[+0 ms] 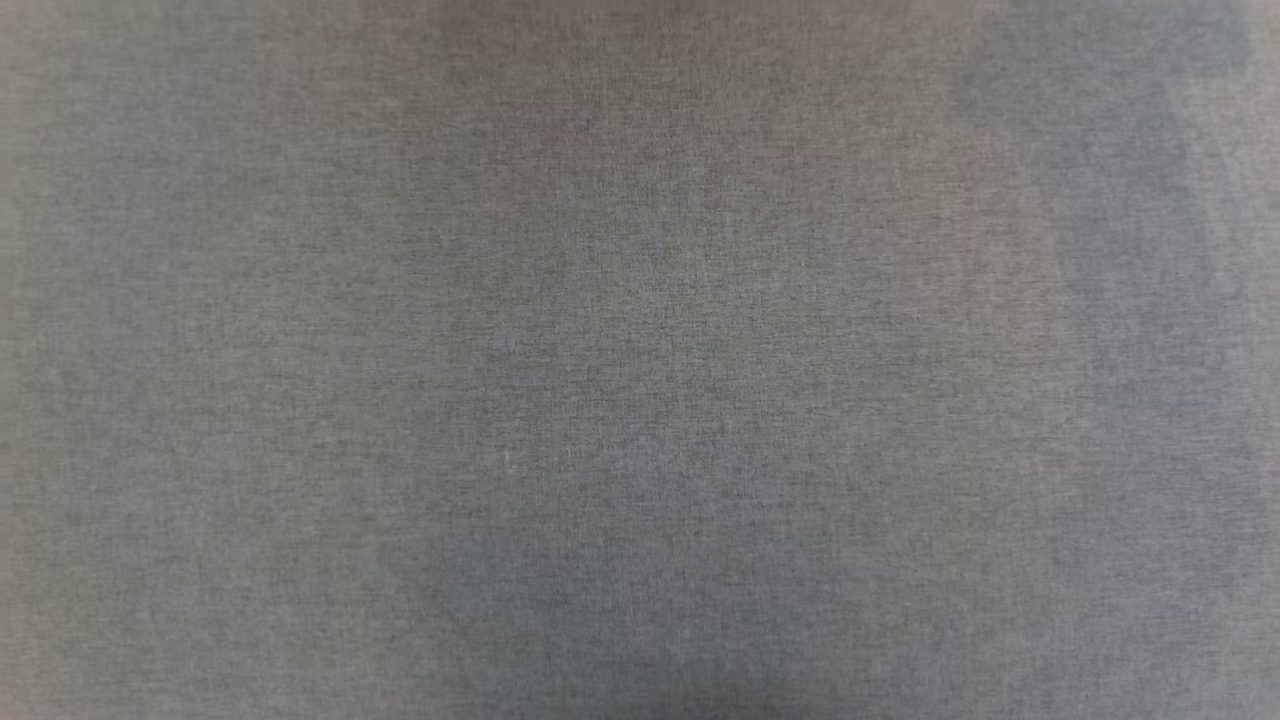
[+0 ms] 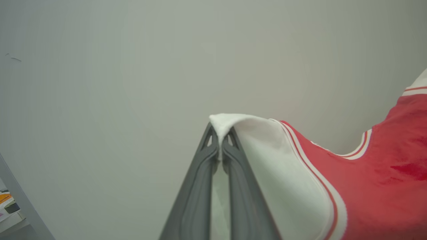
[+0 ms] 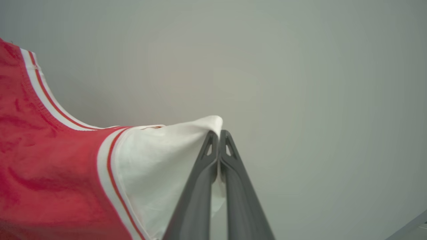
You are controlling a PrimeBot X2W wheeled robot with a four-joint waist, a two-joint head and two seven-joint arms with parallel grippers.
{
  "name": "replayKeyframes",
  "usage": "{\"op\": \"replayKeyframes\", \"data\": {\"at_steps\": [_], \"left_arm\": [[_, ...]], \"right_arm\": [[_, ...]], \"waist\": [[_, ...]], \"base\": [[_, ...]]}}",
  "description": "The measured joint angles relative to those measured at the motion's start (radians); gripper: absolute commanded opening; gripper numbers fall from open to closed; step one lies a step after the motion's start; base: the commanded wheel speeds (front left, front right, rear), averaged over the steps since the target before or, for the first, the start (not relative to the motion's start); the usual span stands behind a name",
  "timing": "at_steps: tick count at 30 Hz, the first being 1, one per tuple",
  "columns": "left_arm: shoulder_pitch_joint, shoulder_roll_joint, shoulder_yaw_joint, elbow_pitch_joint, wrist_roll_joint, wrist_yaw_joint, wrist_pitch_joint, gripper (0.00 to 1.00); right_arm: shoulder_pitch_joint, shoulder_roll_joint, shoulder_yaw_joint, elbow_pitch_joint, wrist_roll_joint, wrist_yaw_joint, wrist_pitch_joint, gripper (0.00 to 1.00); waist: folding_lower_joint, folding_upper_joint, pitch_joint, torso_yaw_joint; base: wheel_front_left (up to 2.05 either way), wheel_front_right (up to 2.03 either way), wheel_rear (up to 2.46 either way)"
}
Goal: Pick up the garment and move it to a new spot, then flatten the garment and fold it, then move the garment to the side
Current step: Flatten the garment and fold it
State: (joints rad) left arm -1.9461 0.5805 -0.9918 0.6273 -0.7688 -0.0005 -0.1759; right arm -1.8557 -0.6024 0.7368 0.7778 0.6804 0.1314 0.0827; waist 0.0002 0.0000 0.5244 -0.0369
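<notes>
The garment [image 2: 383,173] is a red jersey with white sleeves and red-white striped trim. It hangs stretched between my two grippers. In the left wrist view my left gripper [image 2: 220,135] is shut on the tip of one white sleeve [image 2: 283,166], and the red body runs off to the right. In the right wrist view my right gripper [image 3: 218,135] is shut on the other white sleeve [image 3: 160,156], with the garment's red body [image 3: 50,166] spreading to the left. The printed front is hidden.
A plain pale surface [image 2: 133,66] lies behind the garment in both wrist views. A shelf edge with a few small items [image 2: 8,206] sits at the lower left of the left wrist view. The head view shows a grey woven cloth [image 1: 640,360], close and blurred.
</notes>
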Motion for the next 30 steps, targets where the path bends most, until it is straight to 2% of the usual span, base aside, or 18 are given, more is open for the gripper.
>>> {"op": "replayKeyframes", "data": {"at_steps": [5,15,19,23,26,30], "left_arm": [[0.039,-0.020,-0.007,0.059,-0.016,-0.023,-0.017,0.00],[0.228,-0.032,-0.012,0.152,-0.066,-0.065,-0.063,0.00],[0.340,-0.043,0.002,0.154,-0.081,-0.055,-0.075,0.00],[0.481,-0.045,0.057,0.105,-0.095,-0.046,-0.080,0.00],[0.619,-0.034,0.130,0.027,-0.095,-0.023,-0.080,0.00],[0.853,-0.010,0.225,-0.064,-0.092,-0.004,-0.080,0.00]], "right_arm": [[0.026,0.040,0.063,0.052,0.032,0.000,-0.049,0.00],[0.218,0.075,0.172,0.086,0.145,0.000,-0.164,0.00],[0.314,0.075,0.216,0.067,0.182,0.000,-0.203,0.00],[0.430,0.064,0.269,0.030,0.224,0.000,-0.238,0.00],[0.525,0.049,0.308,-0.005,0.247,0.000,-0.262,0.00],[0.654,0.018,0.354,-0.061,0.280,0.000,-0.282,0.00]], "waist": [[0.0001,0.0000,0.025,-0.005],[0.0000,0.0000,-0.019,-0.008],[-0.0001,0.0000,-0.050,-0.008],[-0.0001,0.0000,-0.089,-0.007],[-0.0002,0.0000,-0.122,-0.005],[-0.0002,0.0000,-0.172,-0.003]], "base": [[0.00,0.00,0.00],[0.00,0.00,0.00],[0.00,0.00,0.00],[0.00,0.00,0.00],[0.00,0.00,0.00],[0.00,0.00,0.00]]}}
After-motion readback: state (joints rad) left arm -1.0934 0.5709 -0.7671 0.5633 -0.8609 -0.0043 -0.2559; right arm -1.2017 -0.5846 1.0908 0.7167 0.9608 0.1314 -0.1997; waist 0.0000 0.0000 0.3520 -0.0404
